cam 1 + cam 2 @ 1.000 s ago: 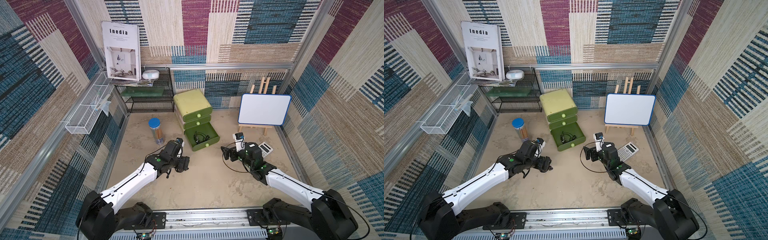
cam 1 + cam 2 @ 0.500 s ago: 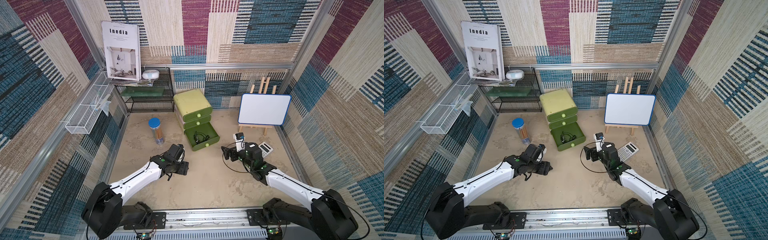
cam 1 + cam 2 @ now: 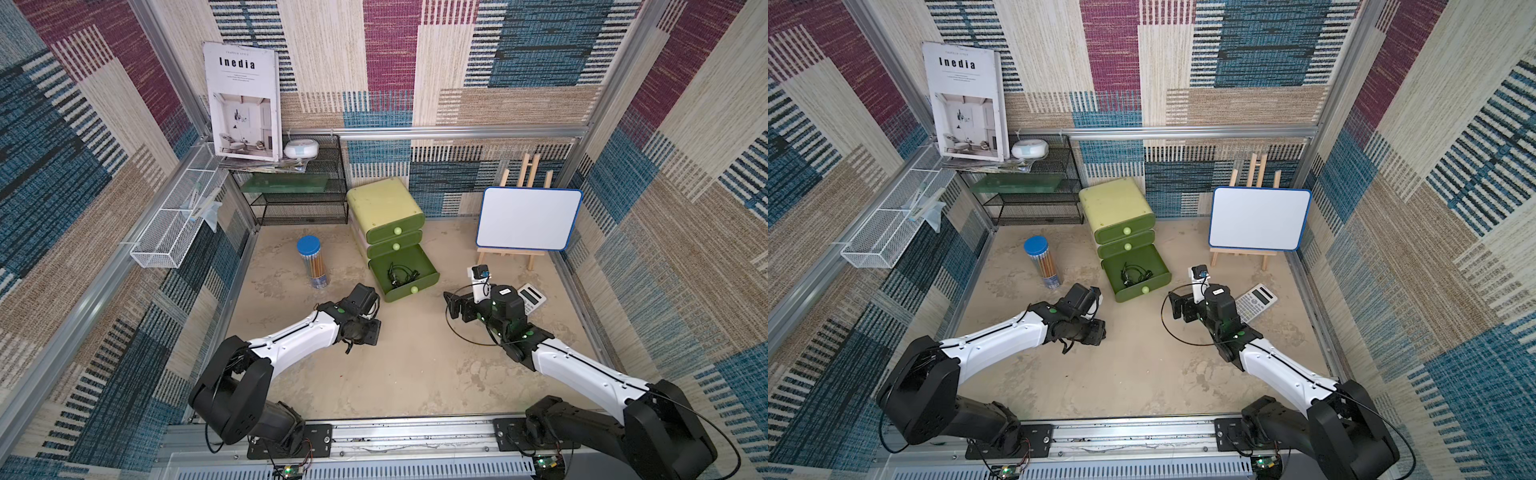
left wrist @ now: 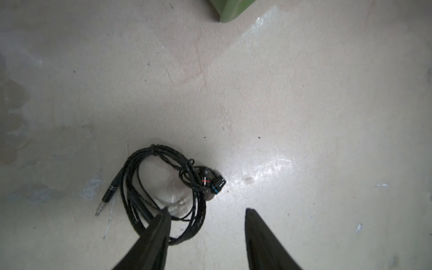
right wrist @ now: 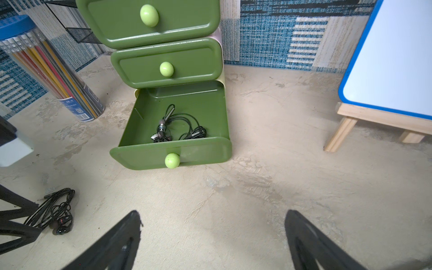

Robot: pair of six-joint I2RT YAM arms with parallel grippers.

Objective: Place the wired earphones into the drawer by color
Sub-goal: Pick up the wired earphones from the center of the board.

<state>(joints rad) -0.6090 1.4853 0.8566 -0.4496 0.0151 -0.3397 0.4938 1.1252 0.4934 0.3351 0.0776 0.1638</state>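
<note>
A black bundle of wired earphones (image 4: pixel 163 187) lies coiled on the sandy floor, its jack plug sticking out to one side. My left gripper (image 4: pixel 207 210) reaches down onto it with its jaws apart. One finger (image 4: pixel 161 224) stands inside the coil, and the coil's outer strands lie between the two fingers. In both top views this gripper (image 3: pixel 363 330) (image 3: pixel 1094 332) hides the bundle. The bottom drawer (image 3: pixel 399 294) of the green chest is pulled out, with black earphones (image 5: pixel 177 131) inside. My right gripper (image 5: pixel 212 215) hovers wide open and empty in front of the drawer.
A clear pencil jar with a blue lid (image 3: pixel 312 262) stands left of the chest. A whiteboard on a wooden easel (image 3: pixel 528 218) and a calculator (image 3: pixel 532 297) are at the right. A black wire shelf (image 3: pixel 299 195) and a white mesh basket (image 3: pixel 174 224) line the back left.
My left arm has come down onto the floor bundle and its jaws have narrowed. The right arm has not moved.
</note>
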